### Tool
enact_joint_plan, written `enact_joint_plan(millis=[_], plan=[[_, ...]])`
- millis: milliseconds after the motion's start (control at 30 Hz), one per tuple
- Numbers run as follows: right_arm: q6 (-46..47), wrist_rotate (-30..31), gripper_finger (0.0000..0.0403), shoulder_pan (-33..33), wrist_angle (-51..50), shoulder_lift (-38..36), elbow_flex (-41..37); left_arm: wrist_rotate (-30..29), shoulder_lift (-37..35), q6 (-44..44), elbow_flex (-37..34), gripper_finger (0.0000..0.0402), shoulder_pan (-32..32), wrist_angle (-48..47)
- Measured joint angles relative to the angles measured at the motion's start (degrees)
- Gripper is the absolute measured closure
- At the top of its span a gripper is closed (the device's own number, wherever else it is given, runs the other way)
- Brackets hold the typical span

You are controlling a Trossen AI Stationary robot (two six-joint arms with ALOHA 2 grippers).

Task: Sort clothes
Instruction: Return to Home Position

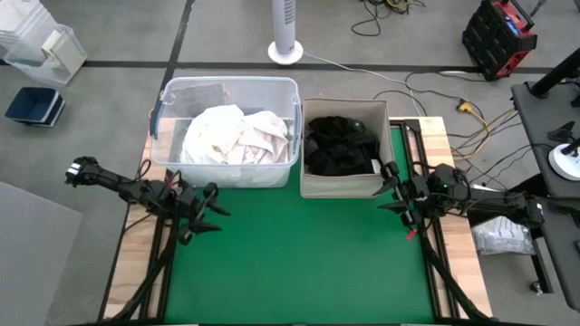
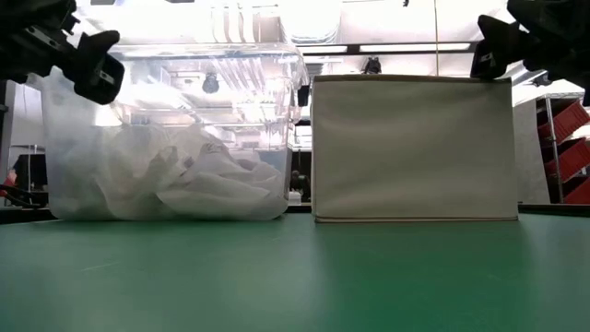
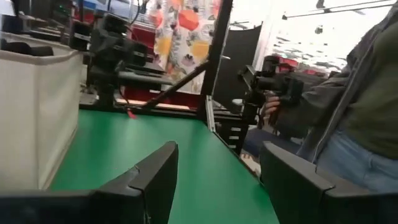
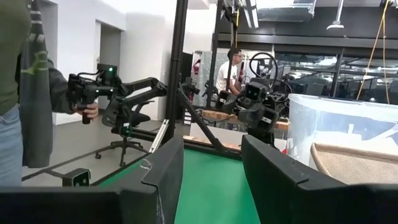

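Upper-middle from overhead, white clothes [image 1: 231, 136] partly fill the clear plastic tub [image 1: 227, 81], black clothes [image 1: 340, 145] the beige fabric bin [image 1: 344, 187], so I'd guess the left tool [image 1: 210, 208] and right tool [image 1: 388, 187] hang spread apart because nothing's left to sort.

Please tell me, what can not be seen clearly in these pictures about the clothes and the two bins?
1. Dark clothes: the low view hides them behind the fabric bin wall; from above they merge, uncountable.
2. White clothes: crumpled together in the clear bin, number unclear.
3. Both bins' floors: at least partly covered by clothes.
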Motion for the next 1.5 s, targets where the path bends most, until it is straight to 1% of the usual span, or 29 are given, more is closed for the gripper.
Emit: enact_joint_plan(millis=[200,400,467,533,633,767,1000,1233,1500], plan=[[-0.6,0.0,0.0257,0.0,-0.1,0.0,0.0,-0.2,0.0,0.0,0.0,0.0197,0.0,0.2],[-8.7,-0.1,0.0264,0.0,-1.0,0.1,0.0,-0.2,0.0,0.1,0.0,0.0197,0.0,0.3],[-10.2,0.0,0.0266,0.0,-0.9,0.1,0.0,-0.2,0.0,0.1,0.0,0.0197,0.0,0.4],[-9.9,0.0,0.0268,0.0,-0.8,0.1,0.0,-0.2,0.0,0.1,0.0,0.0197,0.0,0.4],[-7.2,0.0,0.0271,0.0,-0.3,0.1,0.0,-0.2,0.0,0.2,0.0,0.0197,0.0,0.4],[-4.8,0.0,0.0267,0.0,0.0,0.1,0.0,-0.2,0.1,0.2,0.0,0.0197,0.0,0.4],[-7.5,0.0,0.0253,0.0,-0.4,0.1,0.0,-0.2,0.1,0.3,0.0,0.0197,0.0,0.4],[-5.2,0.0,0.0245,0.0,0.0,0.1,0.0,-0.2,0.1,0.3,0.0,0.0197,0.0,0.4],[-5.9,0.0,0.0258,0.0,-0.1,0.1,0.0,-0.2,0.1,0.3,0.0,0.0197,0.0,0.4]])
